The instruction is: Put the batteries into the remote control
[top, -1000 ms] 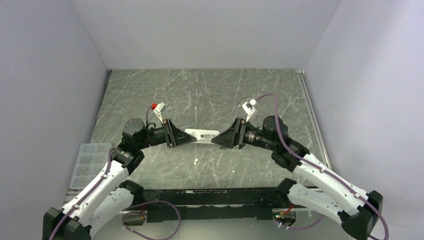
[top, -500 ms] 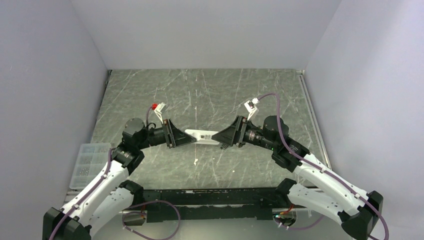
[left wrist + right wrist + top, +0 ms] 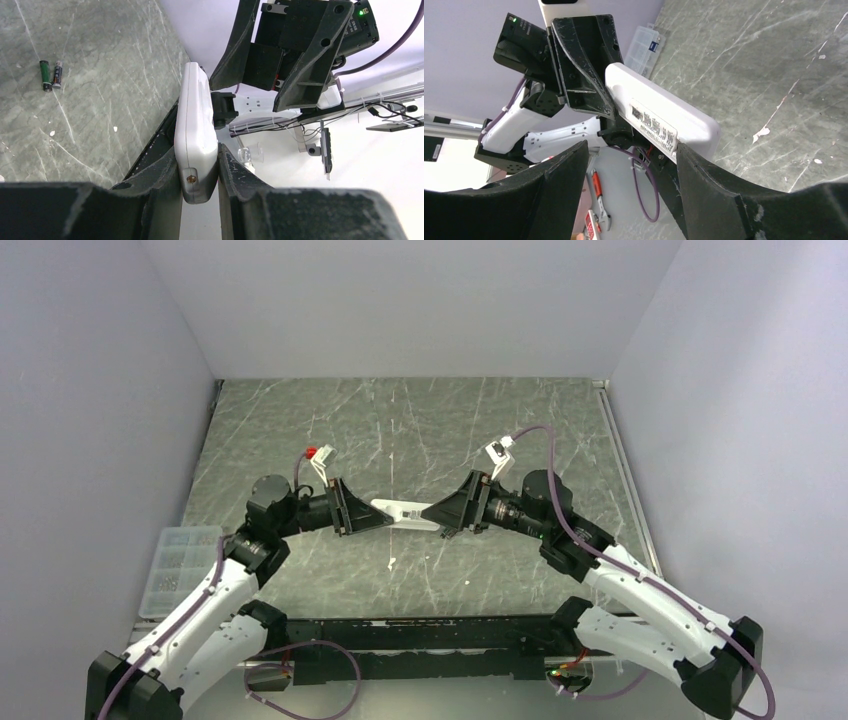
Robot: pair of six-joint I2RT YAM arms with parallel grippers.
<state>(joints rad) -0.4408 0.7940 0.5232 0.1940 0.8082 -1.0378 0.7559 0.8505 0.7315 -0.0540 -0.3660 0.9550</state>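
The white remote control (image 3: 405, 512) hangs in the air between the two arms, its labelled back showing. My left gripper (image 3: 372, 517) is shut on one end of it; in the left wrist view the fingers (image 3: 155, 175) clamp the remote (image 3: 195, 125) edge-on. My right gripper (image 3: 437, 519) is open at the remote's other end. In the right wrist view the remote (image 3: 664, 117) sits just beyond my spread gripper (image 3: 629, 185), close to the right finger (image 3: 719, 195). Two small dark batteries (image 3: 51, 75) lie side by side on the table; I cannot make them out in the top view.
A clear plastic parts box (image 3: 180, 565) sits at the table's left near edge, also in the right wrist view (image 3: 644, 45). A red-handled wrench (image 3: 601, 200) lies below the table edge. Grey walls enclose the marbled table (image 3: 400, 420).
The remote has hardly moved. My right gripper has shifted slightly at the remote's free end. My left gripper still holds the remote.
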